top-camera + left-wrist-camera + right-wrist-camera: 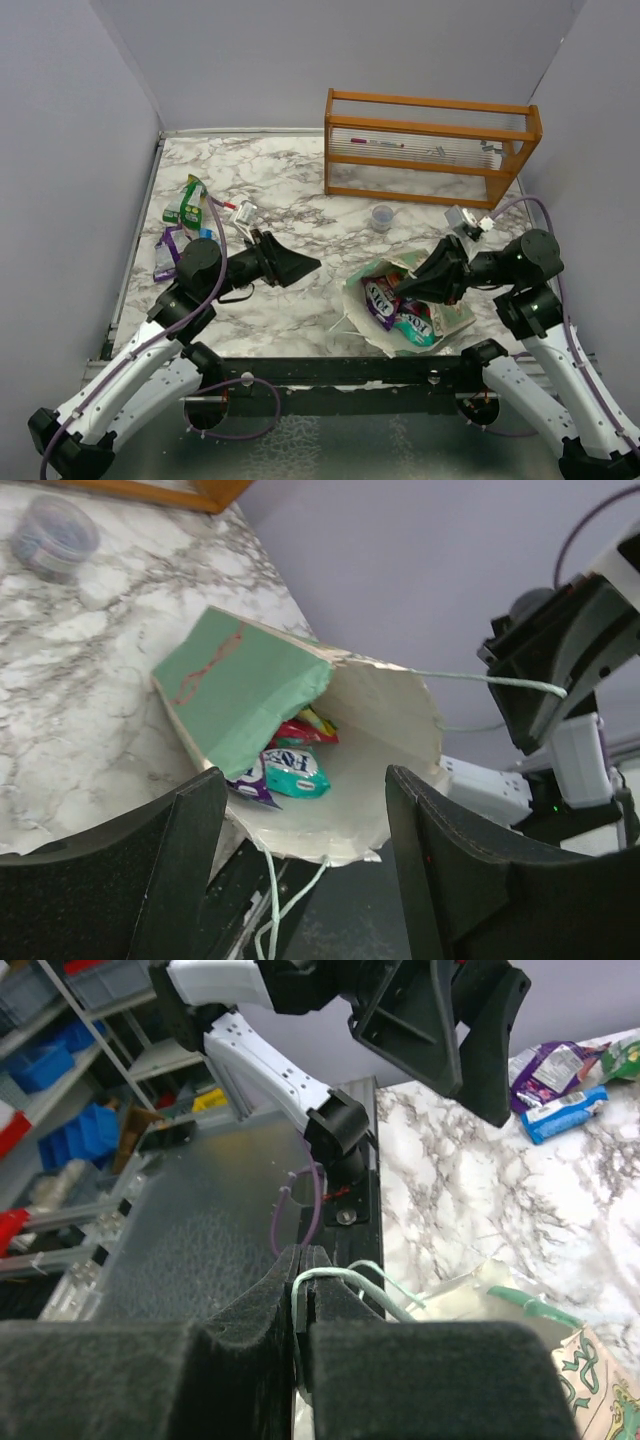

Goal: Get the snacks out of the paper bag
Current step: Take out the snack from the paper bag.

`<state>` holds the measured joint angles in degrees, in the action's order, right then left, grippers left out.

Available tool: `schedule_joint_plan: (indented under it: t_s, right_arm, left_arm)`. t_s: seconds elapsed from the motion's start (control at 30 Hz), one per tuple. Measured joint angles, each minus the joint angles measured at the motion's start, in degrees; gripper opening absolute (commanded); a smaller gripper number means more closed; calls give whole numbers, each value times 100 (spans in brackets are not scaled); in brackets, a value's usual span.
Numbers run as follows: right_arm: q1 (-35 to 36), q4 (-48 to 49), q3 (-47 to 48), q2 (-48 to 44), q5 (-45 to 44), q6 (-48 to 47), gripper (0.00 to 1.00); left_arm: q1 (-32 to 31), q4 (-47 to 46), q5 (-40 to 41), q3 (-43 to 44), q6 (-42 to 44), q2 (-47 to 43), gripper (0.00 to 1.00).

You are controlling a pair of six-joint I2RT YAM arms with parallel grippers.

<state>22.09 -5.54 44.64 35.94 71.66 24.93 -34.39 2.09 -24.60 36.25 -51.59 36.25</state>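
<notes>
1. The paper bag (240, 695) lay on its side at the worktop's (300, 200) near right, snacks (295, 770) inside its mouth.
2. The right hand (303, 1290) pinched its string handle (330, 1278).
3. The left hand (308, 264) gaped, empty, facing the bag.

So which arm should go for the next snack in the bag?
Left. The left gripper is open and faces the mouth of the paper bag, with snacks visible inside. The right gripper is shut on the bag's string handle, so it is occupied.
</notes>
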Motion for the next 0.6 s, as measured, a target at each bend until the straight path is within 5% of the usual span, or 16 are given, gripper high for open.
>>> schedule_joint_plan:
  t_s: [0.23, 0.4, 0.6]
  right_arm:
    - [0, 1036, -197, 168, -17, 881, 2]
    - [0, 1244, -334, 166, -24, 1051, 2]
    - [0, 1104, -323, 44, -155, 970, 2]
  left_arm:
    - [-1196, -656, 424, -214, -238, 83, 67]
    - [-3139, -911, 1648, -210, -7, 726, 66]
    - [-5451, -798, 3875, 962, 686, 2470, 49]
